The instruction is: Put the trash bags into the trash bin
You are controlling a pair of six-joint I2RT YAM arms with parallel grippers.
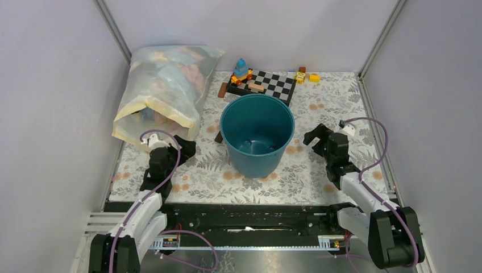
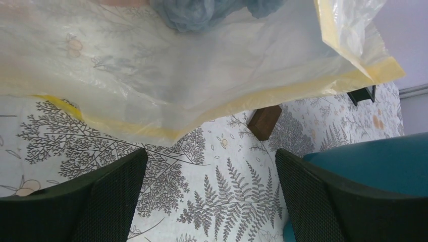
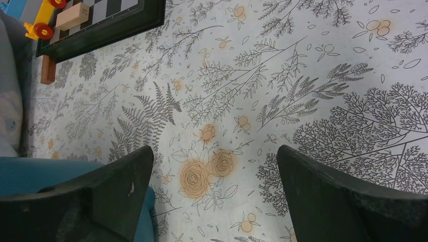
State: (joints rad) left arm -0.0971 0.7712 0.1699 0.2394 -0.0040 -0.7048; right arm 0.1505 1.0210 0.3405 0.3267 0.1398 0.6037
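Overhead, one teal trash bin (image 1: pixel 257 136) is standing mid-table between the left gripper (image 1: pixel 186 145) and the right gripper (image 1: pixel 314 138). One cloudy yellow-edged bag (image 1: pixel 165 85) is lying at the back left, and one checkerboard (image 1: pixel 271 84) is sitting behind the bin. All three views are showing the jaws. The left fingers (image 2: pixel 116 191) are gaping empty beside the cloudy bag's hem, and the right fingers (image 3: pixel 333 196) are spreading over bare floral cloth (image 3: pixel 303 75). The pale blue trash bag is showing through the cloudy bag.

3 plain lilac-grey walls (image 1: pixel 273 28) around a fern-printed tablecloth (image 1: pixel 204 176)
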